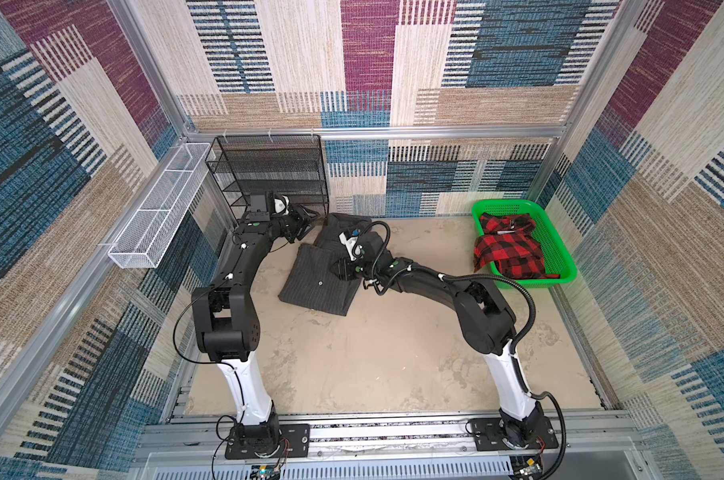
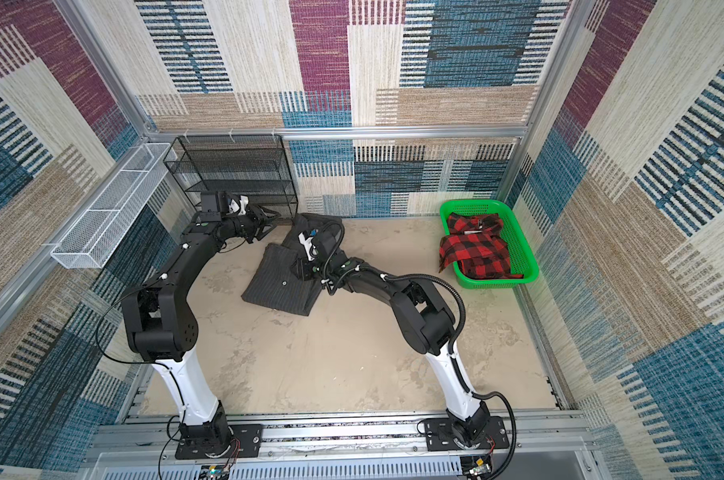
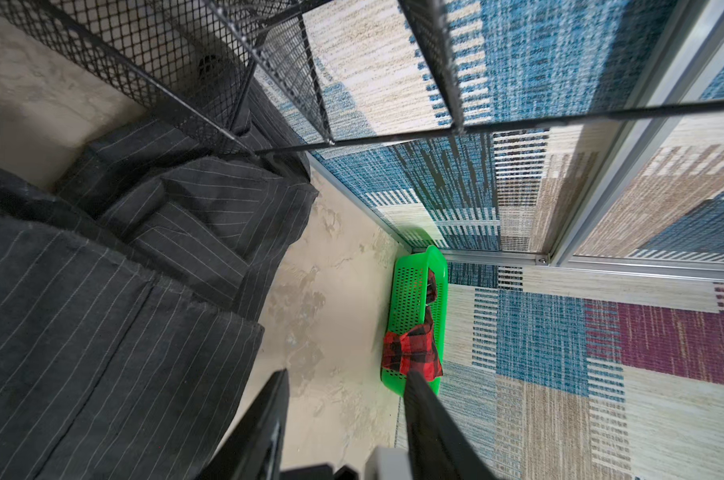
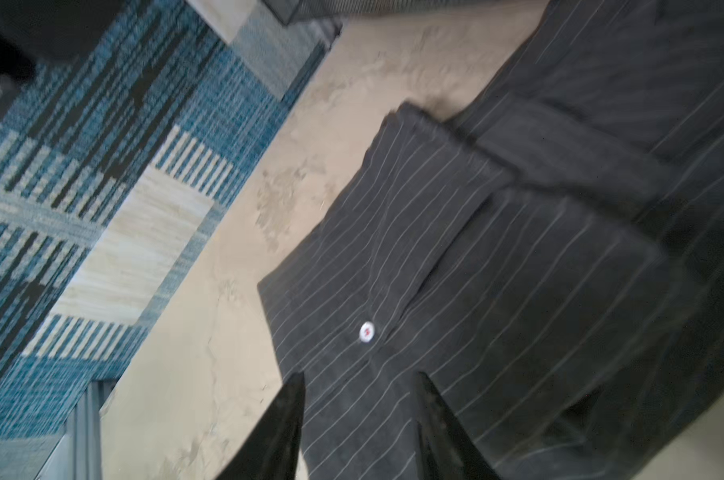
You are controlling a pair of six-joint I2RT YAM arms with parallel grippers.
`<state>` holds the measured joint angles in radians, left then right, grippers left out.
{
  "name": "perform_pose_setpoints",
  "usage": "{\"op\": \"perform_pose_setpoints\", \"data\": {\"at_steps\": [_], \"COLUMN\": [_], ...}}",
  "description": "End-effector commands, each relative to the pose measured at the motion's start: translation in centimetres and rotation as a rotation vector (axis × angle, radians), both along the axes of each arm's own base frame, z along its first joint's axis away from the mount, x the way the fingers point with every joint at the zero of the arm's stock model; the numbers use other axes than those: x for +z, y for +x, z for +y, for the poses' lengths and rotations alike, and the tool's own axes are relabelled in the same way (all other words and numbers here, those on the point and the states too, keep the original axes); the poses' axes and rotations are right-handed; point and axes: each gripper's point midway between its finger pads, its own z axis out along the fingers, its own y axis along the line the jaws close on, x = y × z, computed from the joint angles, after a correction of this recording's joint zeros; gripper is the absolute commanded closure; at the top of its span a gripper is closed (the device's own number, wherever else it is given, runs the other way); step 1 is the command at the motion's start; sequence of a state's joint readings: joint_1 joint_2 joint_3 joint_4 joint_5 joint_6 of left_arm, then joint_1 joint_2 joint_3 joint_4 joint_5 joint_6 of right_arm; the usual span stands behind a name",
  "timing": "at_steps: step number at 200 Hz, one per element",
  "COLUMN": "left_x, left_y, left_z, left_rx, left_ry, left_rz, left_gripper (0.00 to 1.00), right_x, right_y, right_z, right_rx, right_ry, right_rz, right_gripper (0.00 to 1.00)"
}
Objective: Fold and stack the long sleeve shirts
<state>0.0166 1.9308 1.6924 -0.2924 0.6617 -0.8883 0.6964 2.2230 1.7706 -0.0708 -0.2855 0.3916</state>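
Far right corner: green mesh basket (image 1: 503, 203) set against the walls. It holds the red-and-black check shirt (image 1: 507, 247), bunched, one fold hanging over the basket's left rim.
Far left corner: black mesh rack (image 1: 268, 174) stands against the back wall; white wire tray (image 1: 156, 216) is fixed along the left wall, above the table.
Grey shirt: charcoal pinstripe shirt (image 1: 310, 282) folded on the table, far and left of centre, well apart from the basket. White button (image 4: 367, 331) faces up; the rumpled far end lies at the rack's foot.
Left gripper (image 3: 347, 372): fingers apart, nothing between them. Hangs by the rack's foot, just left of the shirt's far end.
Right gripper (image 4: 360, 374): fingers apart over the shirt's right part. Wrist view blurred; possibly brushing cloth, cannot tell.
Obstruction: right arm (image 1: 418, 276) lies across the shirt's right edge, hiding it in both top views.
Surface: mottled beige tabletop (image 1: 372, 353).
Room: carpet walls (image 1: 435, 62) in blue, plum and cream blocks, held in an aluminium frame (image 1: 435, 134).
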Motion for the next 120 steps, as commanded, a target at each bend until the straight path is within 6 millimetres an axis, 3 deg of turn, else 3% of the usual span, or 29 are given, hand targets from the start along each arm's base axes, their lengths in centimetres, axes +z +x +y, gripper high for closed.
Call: {"op": "perform_pose_setpoints", "data": {"at_steps": [1, 38, 95, 120], "left_x": [-0.6, -2.4, -4.5, -6.0], "left_y": [-2.1, -6.7, -12.2, -14.3], "left_z": [0.3, 1.1, 1.6, 1.7], "left_rx": [-0.003, 0.051, 0.094, 0.119], "left_ry": [0.039, 0.058, 0.080, 0.059], "left_rz": [0.031, 0.077, 0.135, 0.166], "left_gripper": [0.51, 0.51, 0.53, 0.53], "right_x": [-0.3, -2.1, -4.6, -5.9], "right_y": [3.2, 6.5, 6.9, 7.3], "right_z": [-2.1, -3.0, -3.5, -3.1], "right_rx": [-0.047, -0.025, -0.022, 0.007], "right_ry": [-0.087, -0.147, -0.206, -0.230], "right_rz": [-0.037, 0.010, 0.024, 0.026], "right_gripper": [0.54, 0.54, 0.38, 0.36]}}
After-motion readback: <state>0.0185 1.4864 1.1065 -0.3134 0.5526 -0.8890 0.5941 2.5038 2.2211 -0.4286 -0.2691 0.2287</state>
